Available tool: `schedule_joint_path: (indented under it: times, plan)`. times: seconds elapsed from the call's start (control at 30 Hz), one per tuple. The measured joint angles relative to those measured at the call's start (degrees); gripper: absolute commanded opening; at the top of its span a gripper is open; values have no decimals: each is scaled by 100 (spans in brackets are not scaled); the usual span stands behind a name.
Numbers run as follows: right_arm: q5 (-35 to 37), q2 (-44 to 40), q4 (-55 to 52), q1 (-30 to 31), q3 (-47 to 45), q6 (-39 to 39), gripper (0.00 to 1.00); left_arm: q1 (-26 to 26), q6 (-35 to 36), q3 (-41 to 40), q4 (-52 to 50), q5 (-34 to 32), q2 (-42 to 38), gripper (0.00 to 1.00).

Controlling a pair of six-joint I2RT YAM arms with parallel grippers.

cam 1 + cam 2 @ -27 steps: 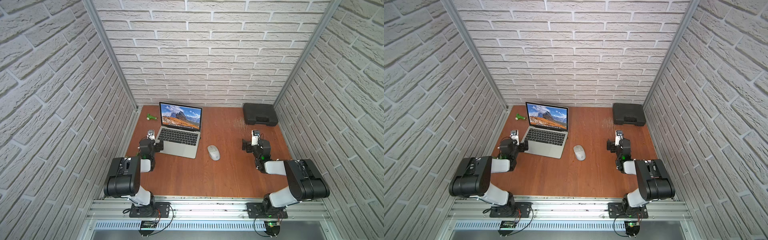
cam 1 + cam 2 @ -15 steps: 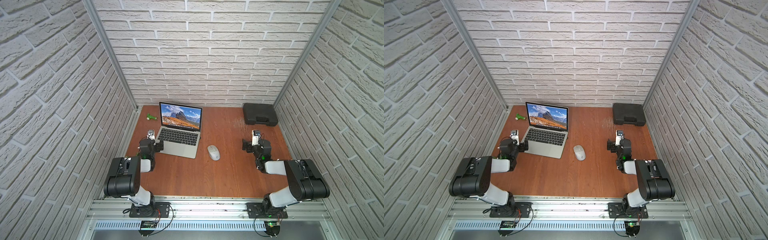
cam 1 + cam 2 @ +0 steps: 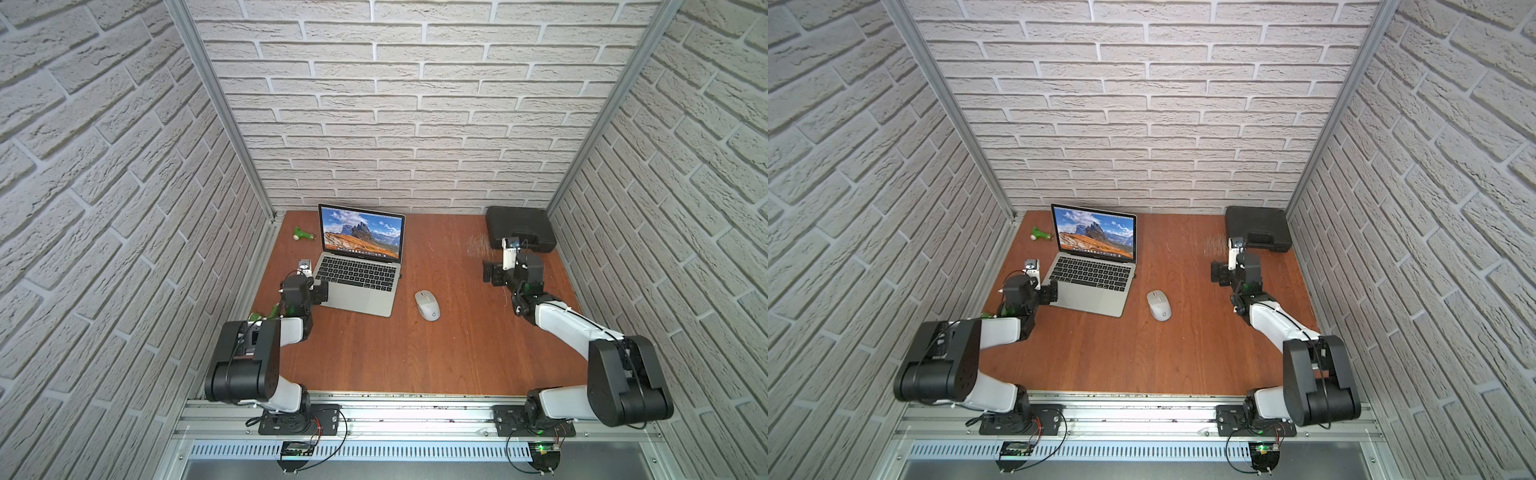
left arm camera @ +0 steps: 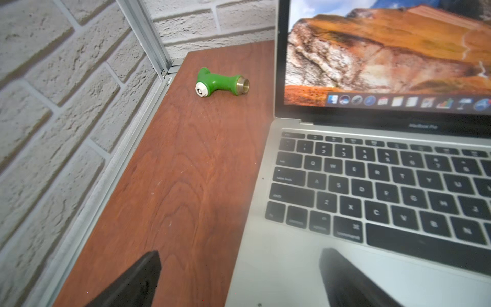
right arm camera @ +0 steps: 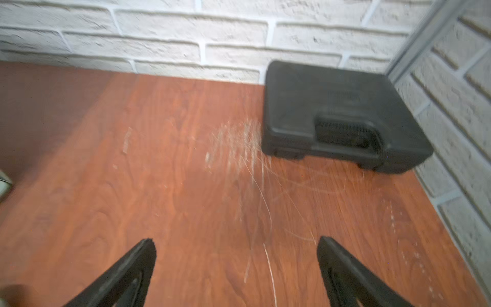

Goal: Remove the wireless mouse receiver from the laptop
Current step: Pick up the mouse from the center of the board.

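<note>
Because the wireless mouse receiver (image 3: 400,274) protrudes from the laptop (image 3: 353,291) edge facing the mouse (image 3: 427,305), the right gripper (image 3: 490,274) seems better placed to pull it; both top views show the right gripper has risen since the earlier frames. Left wrist view: left gripper (image 4: 239,255) fingers apart, straddling the laptop's front corner. Right wrist view: right gripper fingers apart above bare table (image 5: 159,186), facing the black case (image 5: 332,114)

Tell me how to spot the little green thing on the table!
Find the open laptop at the back of the wooden table. Between its screen and the corner where the brick walls meet lies a small T-shaped pipe piece. It is bright green with a white cap and a brass ring, unlike the grey mouse and the black case.
</note>
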Motion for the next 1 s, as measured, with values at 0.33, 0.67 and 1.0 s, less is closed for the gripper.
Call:
schedule_joint_path:
  times: [0.33, 0.67, 1.0]
  plan:
    - [-452, 651, -2487, 2041, 988, 1038, 99, -1810, -1740, 1467, -1845, 367, -922, 88]
    - [-527, 2179, -3862, 2715, 2181, 1333, 96, -2090, -2483, 337, -2177, 590, -774, 86]
    - [-76, 2870, -4201, 2916, 2562, 1453, 77, -2090, -2535, 168, -2142, 402, -1128, 87]
